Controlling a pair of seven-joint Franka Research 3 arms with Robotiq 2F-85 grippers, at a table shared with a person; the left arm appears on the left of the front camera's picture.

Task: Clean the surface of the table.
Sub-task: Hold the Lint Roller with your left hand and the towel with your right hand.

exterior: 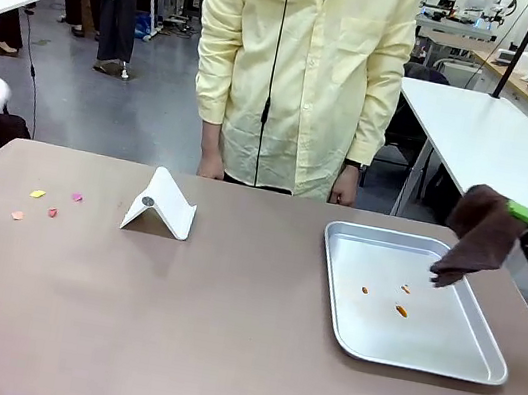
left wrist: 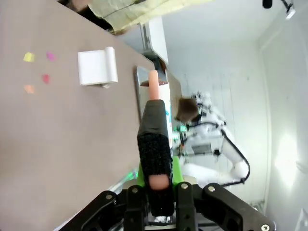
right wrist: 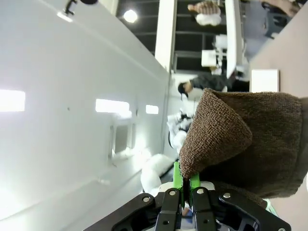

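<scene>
Stretching across the room's near side, the table (exterior: pixel 218 352) is brown and matte, with paper scraps (exterior: pixel 45 202) at its left, a white folded stand (exterior: pixel 161 209) in the middle and a metal tray (exterior: pixel 418 365) on the right. A person (exterior: pixel 300 72) stands at the far edge. The right gripper (exterior: pixel 519 212) hangs by the tray's right rim, clamped on a brown cloth (exterior: pixel 480 239). The left gripper (left wrist: pixel 156 178) is closed tight around a black-handled roller (left wrist: pixel 154 130) by the far left corner. Bare tabletop runs along the near edge.
</scene>
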